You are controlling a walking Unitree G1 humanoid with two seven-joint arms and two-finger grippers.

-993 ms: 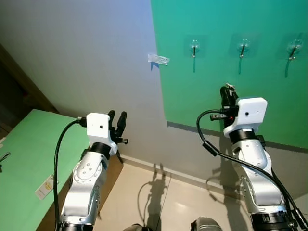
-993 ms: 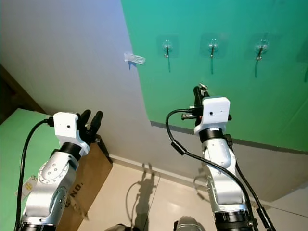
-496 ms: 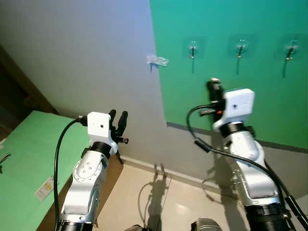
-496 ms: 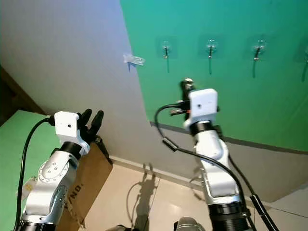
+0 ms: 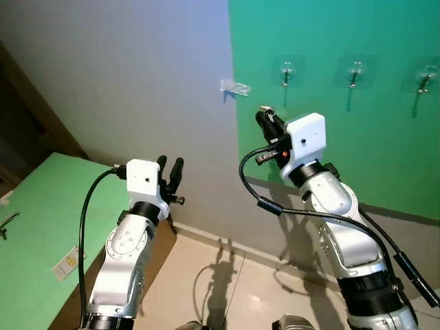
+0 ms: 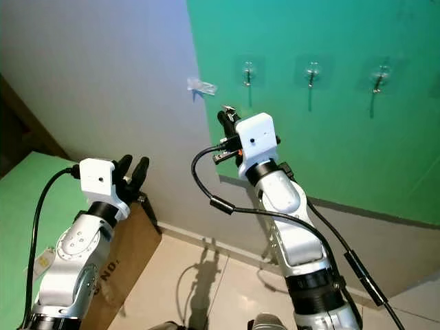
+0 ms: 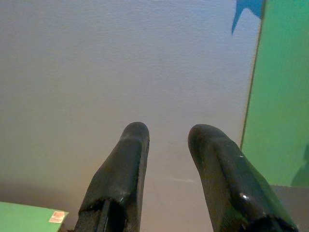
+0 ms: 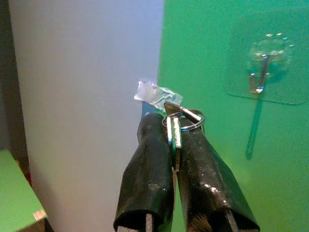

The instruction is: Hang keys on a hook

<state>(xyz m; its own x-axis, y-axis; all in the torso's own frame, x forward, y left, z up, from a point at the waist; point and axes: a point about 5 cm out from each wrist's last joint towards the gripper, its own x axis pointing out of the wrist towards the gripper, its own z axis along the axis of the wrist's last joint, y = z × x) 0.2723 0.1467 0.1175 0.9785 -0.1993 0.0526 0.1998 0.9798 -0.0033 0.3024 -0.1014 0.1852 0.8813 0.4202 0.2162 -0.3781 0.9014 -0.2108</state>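
Since the frame one second ago, the right arm is swinging leftward along the wall: the right gripper (image 5: 267,118) is now sitting left of and below the leftmost hook (image 5: 287,71), near the edge of the green panel (image 5: 385,124), where before it was lower and between the first two hooks.

Left to right: a green tabletop (image 5: 38,227) is lying at the far left. The left gripper (image 5: 169,170) is pointing up at the grey wall (image 5: 130,75), fingers parted and holding nothing. A scrap of clear tape (image 5: 236,86) is sticking out at the panel's edge. The right gripper's fingers are pinching the keys (image 8: 177,126), ring and key tip poking out above the fingertips (image 8: 154,125). In the right wrist view the keys are well short of the hook's clear adhesive pad (image 8: 268,63). Two more hooks (image 5: 355,71) are following to the right.
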